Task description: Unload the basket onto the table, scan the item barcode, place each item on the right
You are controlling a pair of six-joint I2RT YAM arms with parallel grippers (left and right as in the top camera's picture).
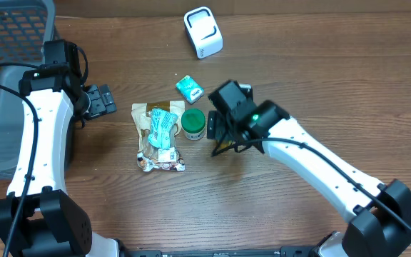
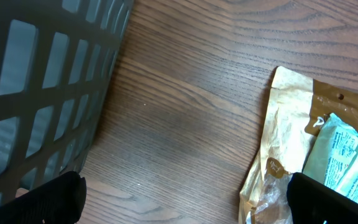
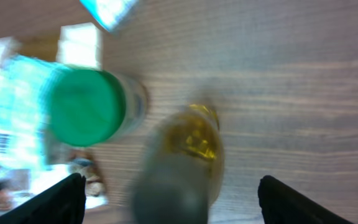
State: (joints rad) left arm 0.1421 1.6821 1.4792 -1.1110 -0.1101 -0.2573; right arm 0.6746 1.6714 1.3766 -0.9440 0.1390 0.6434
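Observation:
A white barcode scanner (image 1: 203, 31) stands at the back of the table. In the right wrist view, a small bottle (image 3: 188, 155) of yellow liquid with a grey cap stands between the fingers of my right gripper (image 3: 173, 202). The jaws are open, with a gap on each side of the bottle. From overhead, my right gripper (image 1: 218, 135) hides that bottle, just right of a green-lidded jar (image 1: 193, 123). My left gripper (image 1: 105, 100) is open over bare wood, left of a golden snack bag (image 2: 291, 143).
A grey mesh basket (image 1: 6, 78) fills the left edge, close to the left arm. A small green packet (image 1: 189, 88) lies behind the jar. A light-blue packet (image 1: 162, 128) rests on the snack bags (image 1: 159, 153) at the table's middle.

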